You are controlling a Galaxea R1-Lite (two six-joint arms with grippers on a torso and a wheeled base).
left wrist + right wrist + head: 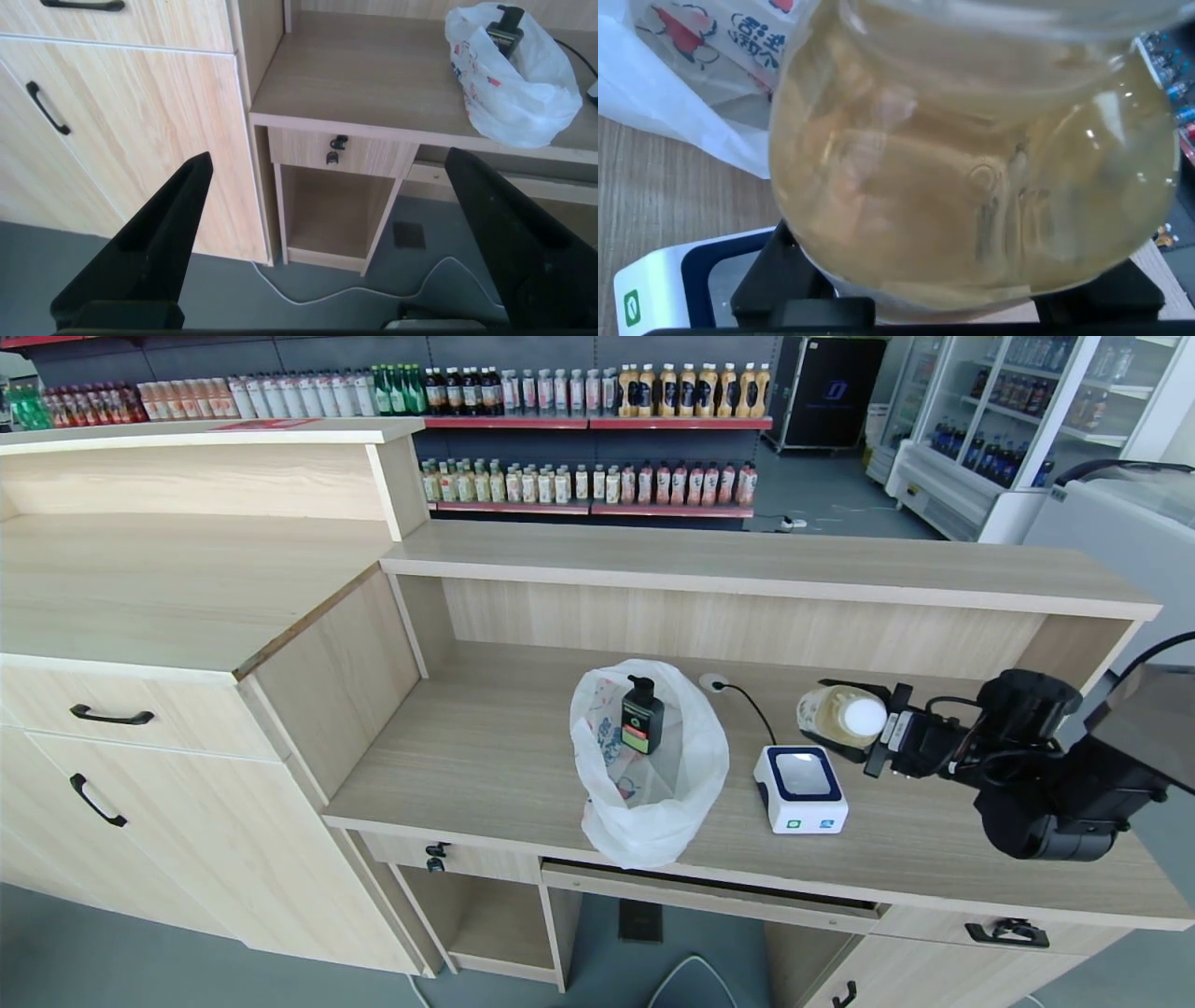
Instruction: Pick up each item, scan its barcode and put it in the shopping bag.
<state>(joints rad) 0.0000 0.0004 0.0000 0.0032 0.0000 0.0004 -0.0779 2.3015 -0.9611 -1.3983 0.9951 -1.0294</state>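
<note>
Bottle (pixel 834 717) clamped sideways by right gripper (pixel 848 719) at one o'clock of scanner (pixel 801 788), likely presenting its barcode; shopping bag (pixel 695 775) gapes at nine o'clock; left gripper (pixel 329 157) spread, empty.

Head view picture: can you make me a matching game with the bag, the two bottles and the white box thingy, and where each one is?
Things:
1. white plastic shopping bag
2. black pump bottle
3. white box-shaped barcode scanner
4. clear bottle of yellowish liquid with a white cap

Places:
A. held in the right gripper
B. standing inside the bag
C. sitting on the wooden desk, just right of the bag
D. open-topped, near the desk's front edge

Pairs: 1-D, 2-B, 3-C, 4-A
</note>
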